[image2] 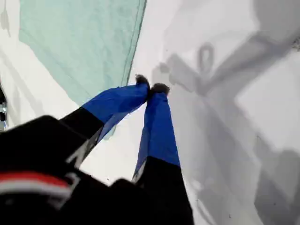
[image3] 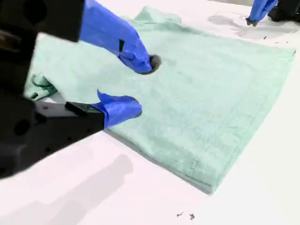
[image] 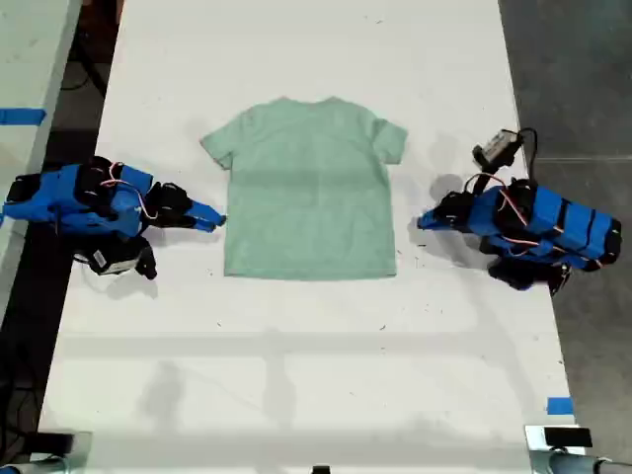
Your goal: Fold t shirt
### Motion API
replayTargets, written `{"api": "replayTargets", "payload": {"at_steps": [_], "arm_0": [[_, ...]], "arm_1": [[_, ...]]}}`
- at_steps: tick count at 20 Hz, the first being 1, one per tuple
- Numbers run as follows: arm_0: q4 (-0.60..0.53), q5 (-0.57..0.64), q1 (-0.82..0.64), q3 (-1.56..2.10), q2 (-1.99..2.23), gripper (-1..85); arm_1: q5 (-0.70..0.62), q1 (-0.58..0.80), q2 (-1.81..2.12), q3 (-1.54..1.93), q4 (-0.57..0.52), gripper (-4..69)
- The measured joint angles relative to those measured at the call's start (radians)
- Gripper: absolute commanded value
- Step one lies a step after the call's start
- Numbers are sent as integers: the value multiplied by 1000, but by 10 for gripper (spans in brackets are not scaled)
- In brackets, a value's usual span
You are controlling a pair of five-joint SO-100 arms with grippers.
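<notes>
End effectors flank the t shirt [image: 311, 188], which lies flat and face-up at the middle of the white bench [image: 296, 346], collar toward the exterior view's top and hem toward its bottom. Both sleeves are spread, and no fold has been started.

At the exterior view's left, my second end effector [image3: 143, 86] hangs with its jaws apart and nothing between them. It sits just beside the shirt's side edge, below the sleeve. Its wrist view looks across the whole cloth to the other arm on the far side. The open jaws and low approach suggest it is lined up to pinch that edge, though none of the views confirms contact with the fabric.

At the exterior view's right, my first end effector [image2: 150, 86] has its tips pressed together and is empty. It rests over bare bench near the shirt's other side edge but apart from it. It appears to be parked clear of the cloth for now.

The garment's square, smoothed lay looks deliberate, since straight side edges give both arms a clean line to grip and carry over. The soft knit will likely sag once it is lifted.
</notes>
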Motion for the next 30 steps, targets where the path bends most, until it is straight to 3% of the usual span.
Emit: {"api": "replayTargets", "payload": {"at_steps": [4, 7, 9, 10, 13, 16, 20, 24, 29, 30], "arm_0": [[0, 0, 0, 0, 0, 113], [0, 0, 0, 0, 0, 113], [0, 0, 0, 0, 0, 113], [0, 0, 0, 0, 0, 113], [0, 0, 0, 0, 0, 113], [0, 0, 0, 0, 0, 113], [0, 0, 0, 0, 0, 113], [0, 0, 0, 0, 0, 113], [0, 0, 0, 0, 0, 113], [0, 0, 0, 0, 0, 113]], "arm_1": [[14, -23, 0, 0, -5, 13], [-51, -11, -67, -77, -3, 13], [-160, 117, -288, -296, 40, 22], [-229, 183, -446, -448, 64, 58], [-417, 301, -1000, -980, 170, 267], [-545, 407, -1520, -1506, 276, 291], [-646, 548, -1973, -1881, 232, 240], [-693, 666, -2252, -1956, 107, 200], [-735, 718, -2430, -2017, 80, 152], [-741, 719, -2445, -2029, 80, -22]]}}
